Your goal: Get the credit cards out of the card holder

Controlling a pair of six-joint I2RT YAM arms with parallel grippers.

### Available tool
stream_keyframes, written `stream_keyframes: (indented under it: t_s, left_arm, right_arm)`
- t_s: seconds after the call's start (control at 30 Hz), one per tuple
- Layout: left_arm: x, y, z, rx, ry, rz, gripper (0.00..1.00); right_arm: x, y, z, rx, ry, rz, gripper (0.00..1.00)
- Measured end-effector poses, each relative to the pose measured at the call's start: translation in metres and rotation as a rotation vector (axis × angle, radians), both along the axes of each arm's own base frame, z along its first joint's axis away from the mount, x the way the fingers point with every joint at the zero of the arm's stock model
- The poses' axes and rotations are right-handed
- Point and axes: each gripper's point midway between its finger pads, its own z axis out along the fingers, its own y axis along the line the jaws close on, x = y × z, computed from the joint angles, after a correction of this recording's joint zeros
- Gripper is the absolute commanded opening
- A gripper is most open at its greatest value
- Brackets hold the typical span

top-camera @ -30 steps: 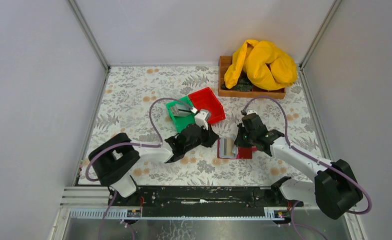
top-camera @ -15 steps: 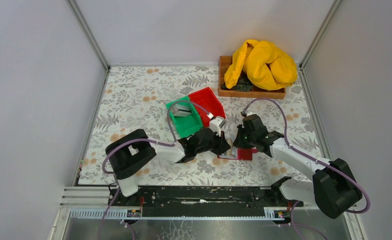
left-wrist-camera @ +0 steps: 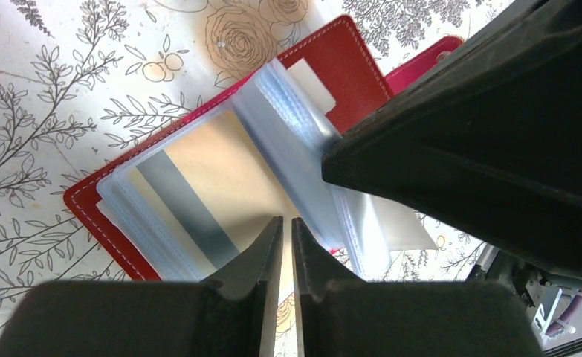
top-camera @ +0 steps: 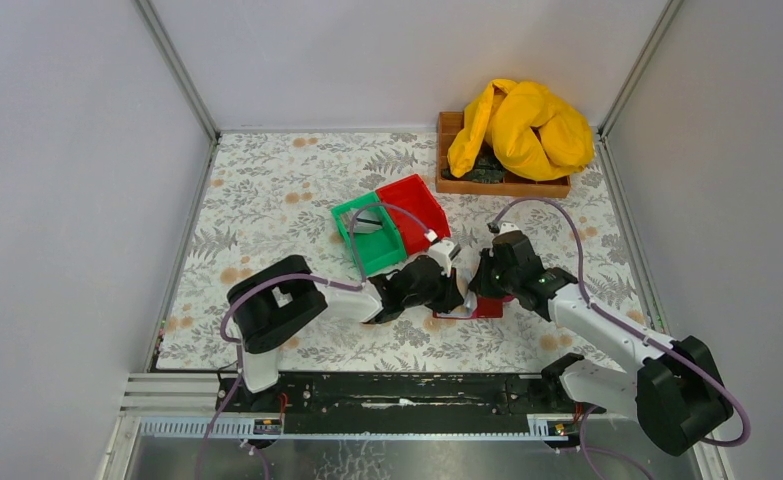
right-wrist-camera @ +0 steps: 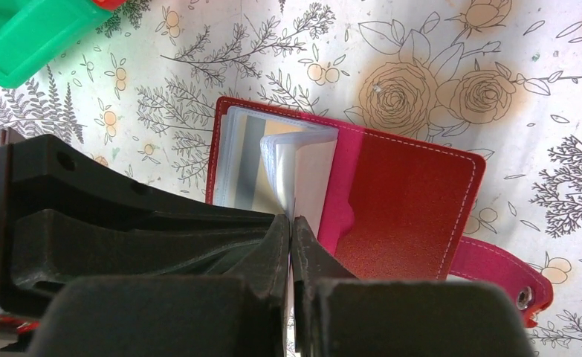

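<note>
Open card holder [right-wrist-camera: 406, 193] under shut right claw [right-wrist-camera: 291, 221]; tan card [left-wrist-camera: 217, 163] still sleeved (extraction pending) just ahead of left claw [left-wrist-camera: 286, 223], nearly closed, grip unclear.

A lab test booth (white panel walls [top-camera: 77, 200]).

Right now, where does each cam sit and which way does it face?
Top external: fixed above and behind the bases, facing down and forward over the table; left arm and right arm show whole.
Left wrist: on the left arm, facing down at the open card holder; left end effector at bottom, right arm's black bulk upper right.
Right wrist: on the right arm, facing down at the card holder; right end effector at bottom, left arm's bulk at left.
Shared: both wrist views show the card holder.
</note>
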Motion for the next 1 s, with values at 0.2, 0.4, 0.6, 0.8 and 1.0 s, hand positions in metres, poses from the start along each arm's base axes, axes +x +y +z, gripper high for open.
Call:
stream_keyframes:
  t_s: [0.2,0.4,0.6,0.8,1.0]
  left_arm:
    - [-0.008,-0.009,0.007,-0.030,-0.002,-0.039,0.17]
    - [-0.028,-0.021,0.010,-0.057,0.001,-0.107,0.17]
    - [-0.033,-0.023,0.005,-0.048,0.004,-0.126,0.17]
    - [-0.031,-0.031,0.007,-0.050,-0.019,-0.138,0.18]
    - [-0.023,-0.041,0.005,-0.029,-0.053,-0.127,0.19]
  right_arm:
    - [-0.004,-0.002,-0.004,-0.003,0.008,0.000,0.30]
    - [-0.005,-0.003,-0.002,-0.002,0.001,0.003,0.46]
    - [-0.008,-0.010,0.008,-0.009,-0.028,-0.013,0.57]
    - [-0.008,-0.026,0.020,-0.046,-0.082,-0.067,0.60]
    - [-0.009,-0.034,0.025,-0.063,-0.102,-0.091,0.60]
